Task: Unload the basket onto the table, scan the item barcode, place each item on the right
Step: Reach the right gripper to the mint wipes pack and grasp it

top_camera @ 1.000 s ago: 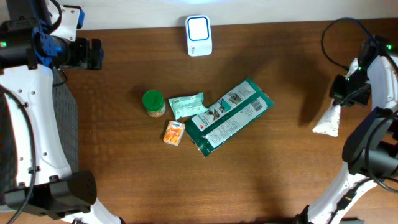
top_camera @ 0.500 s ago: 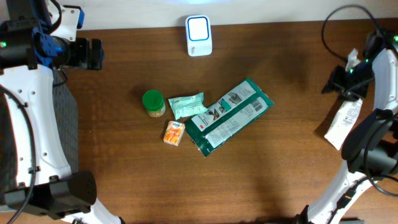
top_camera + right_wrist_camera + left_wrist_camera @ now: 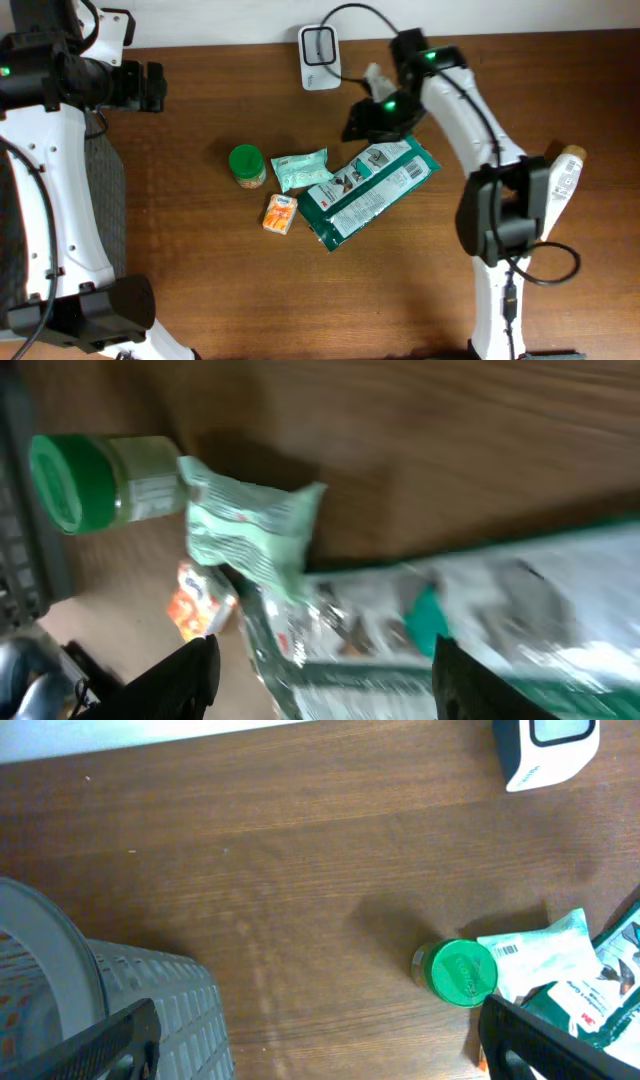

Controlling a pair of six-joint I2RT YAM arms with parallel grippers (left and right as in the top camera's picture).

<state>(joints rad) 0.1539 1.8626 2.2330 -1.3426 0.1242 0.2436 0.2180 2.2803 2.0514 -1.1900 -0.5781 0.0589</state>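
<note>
The long green package [image 3: 372,188] lies flat on the counter [image 3: 200,290] right under my right jaws, which hang over its upper end; in my right wrist view it fills the space below and between my fingers [image 3: 188,672], blurred, its printed face up. Those jaws stand apart with nothing between them, not touching the package as far as I can tell. Just beyond the package's other end, a pale green packet [image 3: 300,170] lies partly against it, and a small orange packet [image 3: 281,213] sits beside the package's lower corner. Farther out on that same side a jar with a green lid [image 3: 246,165] stands upright next to the pale packet. The white scanner [image 3: 319,57] stands near my right jaws, at the back edge of the counter — apart from all the items. A white tube with a tan cap [image 3: 562,182] lies well away on the opposite side, by my right arm's lower link. My left jaws are far off at the counter's back corner — fully spread and empty, their fingers [image 3: 112,1042] framing the jar well ahead of them, with a grey slatted basket [image 3: 150,1005] just below them.
</note>
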